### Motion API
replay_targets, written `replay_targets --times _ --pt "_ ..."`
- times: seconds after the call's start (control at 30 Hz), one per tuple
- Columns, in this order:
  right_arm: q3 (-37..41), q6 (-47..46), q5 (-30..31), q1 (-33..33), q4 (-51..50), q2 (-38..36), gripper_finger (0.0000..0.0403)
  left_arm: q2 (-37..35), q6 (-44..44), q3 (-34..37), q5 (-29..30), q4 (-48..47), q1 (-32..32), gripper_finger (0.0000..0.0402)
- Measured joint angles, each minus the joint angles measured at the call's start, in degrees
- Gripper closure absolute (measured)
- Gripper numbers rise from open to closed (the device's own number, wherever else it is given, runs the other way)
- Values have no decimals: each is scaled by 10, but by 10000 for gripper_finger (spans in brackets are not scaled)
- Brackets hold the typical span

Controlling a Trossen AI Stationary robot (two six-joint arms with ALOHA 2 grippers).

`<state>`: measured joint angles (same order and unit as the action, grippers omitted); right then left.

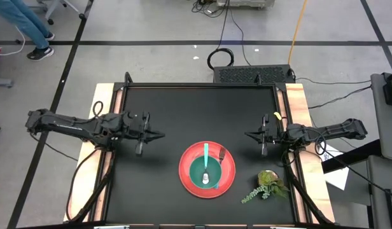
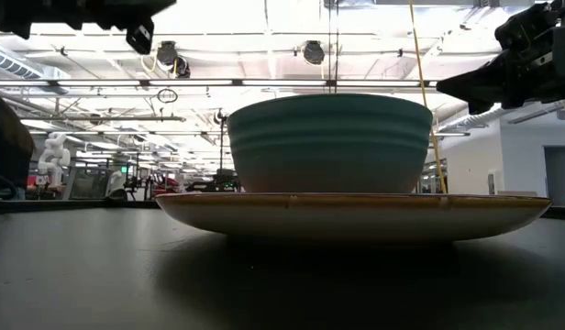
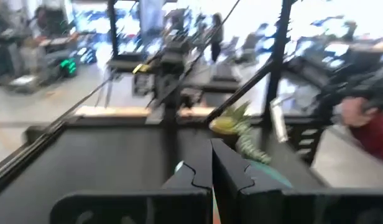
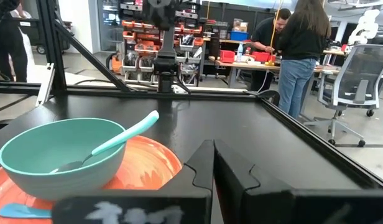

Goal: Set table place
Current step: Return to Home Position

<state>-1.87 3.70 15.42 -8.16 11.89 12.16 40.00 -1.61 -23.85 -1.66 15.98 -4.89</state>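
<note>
Since the green bowl [image 1: 195, 173] with the spoon [image 1: 206, 166] stands on the red plate [image 1: 185, 170], fork [image 1: 221, 154] beside it, the setting seems finished; left pincer [image 1: 159, 135] and right pincer [image 1: 248, 134], both pressed together, empty, hover at the desk's [image 1: 183, 114] 2 sides.

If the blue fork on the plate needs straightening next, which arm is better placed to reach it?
Probably the right. The fork lies right of the green bowl on the plate, nearer the right pincer; the left pincer would have to cross the bowl.
</note>
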Motion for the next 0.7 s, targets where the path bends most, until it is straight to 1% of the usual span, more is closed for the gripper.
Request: replay_targets --times 0.1,0.27,0.43,0.57,0.63,0.7 --pt "0 0 0 0 1 0 403 -14 9 1 -13 14 0 401" --pt "0 0 0 0 11 0 403 -60 21 1 47 -38 0 401" --pt "0 0 -6 0 41 0 403 -125 29 1 54 -90 0 401" --pt "0 0 -6 0 56 0 403 -161 30 2 84 -140 0 401" --pt "0 0 -7 0 59 0 403 -176 34 18 92 -137 0 401" --pt "0 0 -7 0 60 0 403 -193 45 48 92 -122 0 401"
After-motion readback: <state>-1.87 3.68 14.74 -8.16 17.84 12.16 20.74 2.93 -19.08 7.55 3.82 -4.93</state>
